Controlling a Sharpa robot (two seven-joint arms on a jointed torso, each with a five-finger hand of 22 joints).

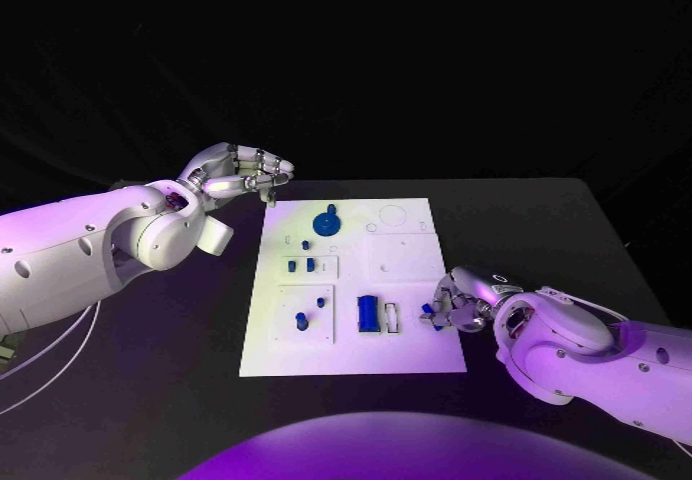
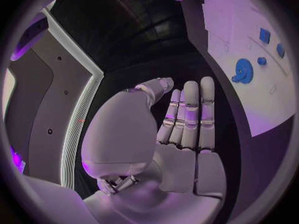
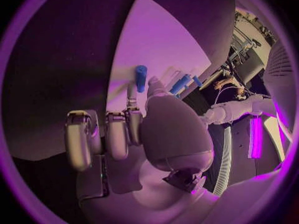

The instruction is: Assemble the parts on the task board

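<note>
The white task board (image 1: 411, 345) lies in the middle of the black table. On it stand a blue gear (image 1: 329, 222), small blue pegs (image 1: 300, 266) and a blue block (image 1: 369, 313). My right hand (image 1: 464, 302) rests at the board's right edge and pinches a small blue peg (image 3: 141, 78) between thumb and a finger, low over the board (image 3: 156, 40). My left hand (image 1: 238, 172) hovers off the board's far left corner. Its fingers (image 2: 190, 114) are partly curled and side by side, with nothing in them. The gear (image 2: 243, 70) also appears in the left wrist view.
Bare black table surrounds the board on all sides. A white slotted piece (image 1: 391, 317) sits beside the blue block. An outlined round recess (image 1: 389, 214) marks the board's far right part.
</note>
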